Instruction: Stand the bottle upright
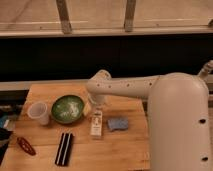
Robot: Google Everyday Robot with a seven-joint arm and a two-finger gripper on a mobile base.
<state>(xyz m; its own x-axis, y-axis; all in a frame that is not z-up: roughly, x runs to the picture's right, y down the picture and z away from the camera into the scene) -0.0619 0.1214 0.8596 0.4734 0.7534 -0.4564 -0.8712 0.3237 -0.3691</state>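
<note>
- On the wooden table [120,150], in the one camera view, the bottle [96,125] lies flat on its side, between the green bowl [68,108] and the blue sponge [118,123]
- One end of the bottle points to the far side of the table and one to the near side; I cannot tell which end has the cap
- The gripper [97,106] hangs down from the white arm [130,87], right over the far end of the bottle, with its fingers apart and nothing in them
- The step now looks like coming down to grab the bottle, so the job is only starting
- A good grab puts one finger on each long side, near one end and not in the middle, so the bottle can swing up
- The bowl is close by, so the gripper should come straight down and not bump it
- Lift a little, tip the bottle until its flat bottom faces the table, set it down softly, then let go slowly so it does not fall over
</note>
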